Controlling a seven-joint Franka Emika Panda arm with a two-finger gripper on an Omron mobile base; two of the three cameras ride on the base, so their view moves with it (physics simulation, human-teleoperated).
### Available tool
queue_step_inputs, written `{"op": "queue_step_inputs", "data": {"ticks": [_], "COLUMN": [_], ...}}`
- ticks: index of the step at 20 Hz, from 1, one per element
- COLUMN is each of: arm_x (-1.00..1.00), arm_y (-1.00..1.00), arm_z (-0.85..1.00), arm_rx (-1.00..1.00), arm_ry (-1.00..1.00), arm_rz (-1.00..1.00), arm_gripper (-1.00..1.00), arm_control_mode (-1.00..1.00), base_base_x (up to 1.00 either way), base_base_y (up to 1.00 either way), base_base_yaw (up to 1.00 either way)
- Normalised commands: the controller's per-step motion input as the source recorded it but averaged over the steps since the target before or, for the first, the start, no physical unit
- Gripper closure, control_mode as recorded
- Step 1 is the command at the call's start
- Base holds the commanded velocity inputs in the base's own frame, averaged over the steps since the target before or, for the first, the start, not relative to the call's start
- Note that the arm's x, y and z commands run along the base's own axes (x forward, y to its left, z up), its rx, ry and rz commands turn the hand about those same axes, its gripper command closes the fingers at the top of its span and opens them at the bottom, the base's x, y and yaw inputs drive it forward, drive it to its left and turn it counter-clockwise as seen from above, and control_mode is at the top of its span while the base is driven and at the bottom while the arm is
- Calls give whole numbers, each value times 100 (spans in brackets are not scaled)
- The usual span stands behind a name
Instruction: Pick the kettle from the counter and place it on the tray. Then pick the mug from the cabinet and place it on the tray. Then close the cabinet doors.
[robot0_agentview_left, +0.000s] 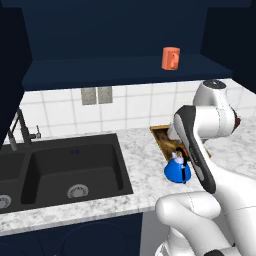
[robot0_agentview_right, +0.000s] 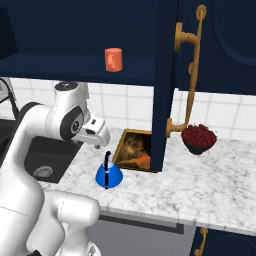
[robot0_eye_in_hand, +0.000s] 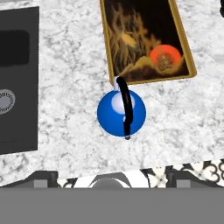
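Kettle (robot0_eye_in_hand: 121, 113) beside tray (robot0_eye_in_hand: 183, 77), sink (robot0_agentview_left: 75, 170) nearby.

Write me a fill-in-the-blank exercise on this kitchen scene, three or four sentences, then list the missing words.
1. The blue kettle stands on the counter, just outside the near edge of the ____.
2. The orange mug stands upright on the shelf of the ____.
3. The bowl of red fruit stands on the counter, to the ____ of the tray in the right base view.
4. The sink set into the counter is coloured ____.

Missing words: tray; cabinet; right; black
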Motion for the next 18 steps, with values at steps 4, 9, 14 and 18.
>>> {"op": "queue_step_inputs", "data": {"ticks": [4, 9, 14, 18], "arm_x": [1, 20, 33, 26], "arm_y": [-25, -11, -10, -5], "arm_z": [-34, -35, -47, -44], "arm_rx": [0, 1, 1, 2], "arm_ry": [8, 4, 0, 1], "arm_rz": [0, 0, 1, 2], "arm_gripper": [-100, -100, -100, -100], "arm_control_mode": [-100, -100, -100, -100], "base_base_x": [0, 0, 0, 0], "base_base_y": [0, 0, 0, 0], "base_base_yaw": [0, 0, 0, 0]}}
